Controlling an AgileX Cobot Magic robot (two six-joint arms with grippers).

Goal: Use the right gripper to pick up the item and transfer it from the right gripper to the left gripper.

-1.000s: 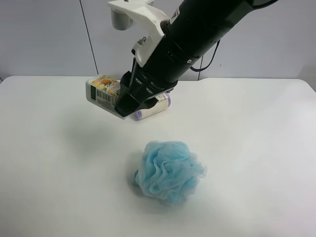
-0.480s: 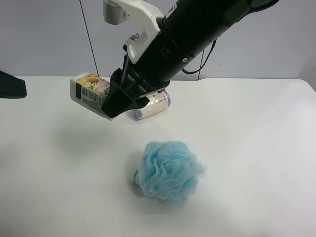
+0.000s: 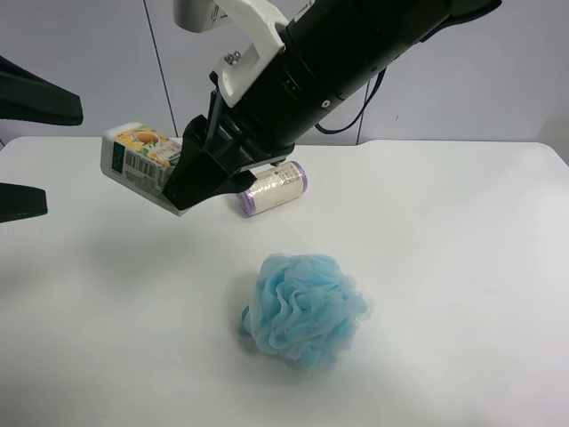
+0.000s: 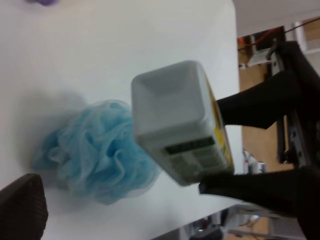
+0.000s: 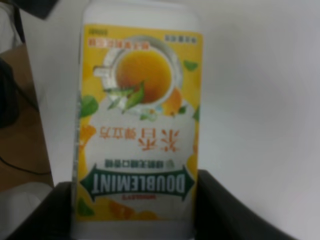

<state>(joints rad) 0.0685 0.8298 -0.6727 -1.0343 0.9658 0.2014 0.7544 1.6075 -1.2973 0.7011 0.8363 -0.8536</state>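
Exterior high view: a small white box (image 3: pixel 138 156) with an orange fruit picture and a barcode hangs above the white table (image 3: pixel 462 267), toward the view's left side. It is clamped at 1 end between the fingers of the right gripper (image 3: pixel 182 189). Its free end points at the left gripper (image 3: pixel 22 151), whose 2 black jaws stand wide apart at the view's left edge, near the box but not touching it. A cream roll (image 3: pixel 274 187) with purple ends and a blue mesh sponge (image 3: pixel 304 309) lie on the table, clear of both arms.

The handover looks like the step in hand. Doing it well probably means bringing the free end squarely between the open jaws, closing them on the box's flat faces, and only then letting go with the right grip.

Right wrist view alone shows the printed front, with DOUBLEMINT lettering. Left wrist view alone shows the box's plain white end (image 4: pixel 167 97) facing that gripper, with the sponge beyond it.
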